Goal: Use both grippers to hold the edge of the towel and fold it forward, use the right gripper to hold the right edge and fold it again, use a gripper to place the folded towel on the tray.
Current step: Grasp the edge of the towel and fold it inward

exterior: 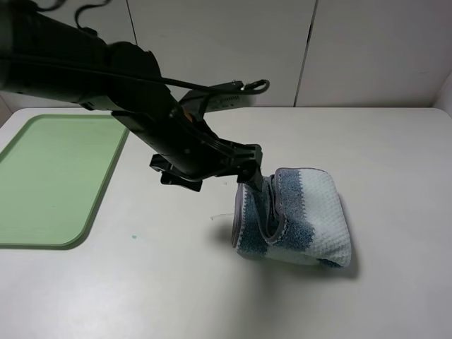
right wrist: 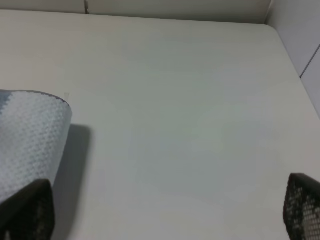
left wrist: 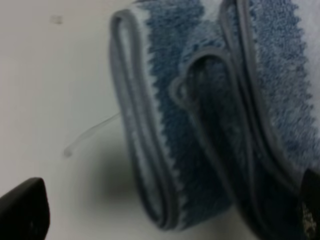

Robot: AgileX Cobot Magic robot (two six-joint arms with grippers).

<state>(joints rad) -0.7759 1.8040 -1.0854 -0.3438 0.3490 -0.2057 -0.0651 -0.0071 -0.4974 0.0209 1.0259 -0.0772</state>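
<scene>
On the table [exterior: 395, 141], the folded towel [exterior: 311, 212] lies right of centre, well apart from the tray [exterior: 42, 176].
The pale-green tray sits at the table's left edge. The left tool [exterior: 252, 178] reaches across to the towel's left end with its jaws wide apart and clamped on nothing, one finger over bare table and the other over blue folds edged by the grey hem [left wrist: 120, 100]. The right tool [right wrist: 164, 207], jaws also apart, hangs over bare table beside the towel's white corner.
</scene>
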